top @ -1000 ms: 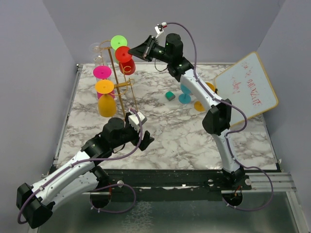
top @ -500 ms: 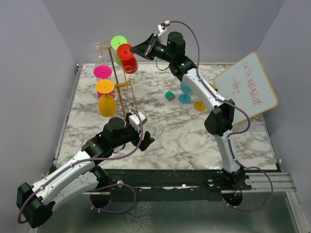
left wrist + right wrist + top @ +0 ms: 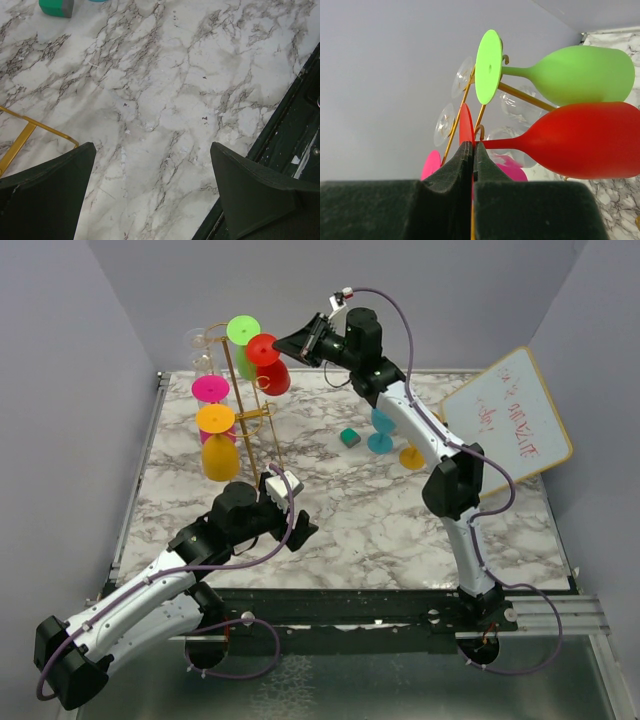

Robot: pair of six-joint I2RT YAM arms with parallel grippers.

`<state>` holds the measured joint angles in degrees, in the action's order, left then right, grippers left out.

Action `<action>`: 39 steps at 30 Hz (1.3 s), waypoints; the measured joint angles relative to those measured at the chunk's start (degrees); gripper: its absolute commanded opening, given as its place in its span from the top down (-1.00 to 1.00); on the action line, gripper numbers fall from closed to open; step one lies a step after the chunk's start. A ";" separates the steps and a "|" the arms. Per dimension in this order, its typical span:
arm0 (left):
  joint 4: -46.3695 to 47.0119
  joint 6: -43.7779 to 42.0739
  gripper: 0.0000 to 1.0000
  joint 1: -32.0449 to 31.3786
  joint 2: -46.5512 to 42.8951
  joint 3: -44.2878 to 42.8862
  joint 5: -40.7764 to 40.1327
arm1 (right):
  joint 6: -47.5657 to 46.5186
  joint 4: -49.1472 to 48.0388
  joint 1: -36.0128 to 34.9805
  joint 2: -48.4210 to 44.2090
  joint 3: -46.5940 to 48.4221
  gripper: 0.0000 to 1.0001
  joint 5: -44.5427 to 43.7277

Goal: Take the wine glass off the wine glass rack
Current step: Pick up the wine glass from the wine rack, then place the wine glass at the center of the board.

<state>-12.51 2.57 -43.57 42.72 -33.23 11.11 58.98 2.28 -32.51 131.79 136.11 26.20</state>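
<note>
Top external view: we see the right jaws pressed onto the round foot of the red plastic wine glass [image 3: 274,378]. It hangs tilted by the top of the tall gold wire rack [image 3: 255,416], beside a lime-green glass [image 3: 243,330]. Left wrist view: our left jaws stand spread wide over the white marble table [image 3: 165,100], near the rack's base wire. Right wrist view: the jaws pinch the red foot's edge, and its stem lies just beside a scroll hook.
</note>
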 measured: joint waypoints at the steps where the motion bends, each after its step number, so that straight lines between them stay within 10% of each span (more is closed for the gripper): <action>1: 0.02 0.00 -0.98 0.00 0.00 0.00 0.00 | 0.00 0.00 0.00 -0.09 -0.02 0.99 -0.02; 17: 0.00 0.22 -0.98 0.00 0.00 0.04 0.11 | -2.43 -0.02 0.37 -8.39 -8.72 0.99 -1.60; 39: 3.58 6.01 -0.98 0.02 -4.35 -0.17 4.37 | -20.41 -2.86 0.76 -39.95 -46.73 0.99 -5.88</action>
<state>-8.93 8.58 -43.55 38.37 -33.41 15.49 38.57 -0.58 -31.75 91.83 89.38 20.32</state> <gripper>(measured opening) 0.988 0.048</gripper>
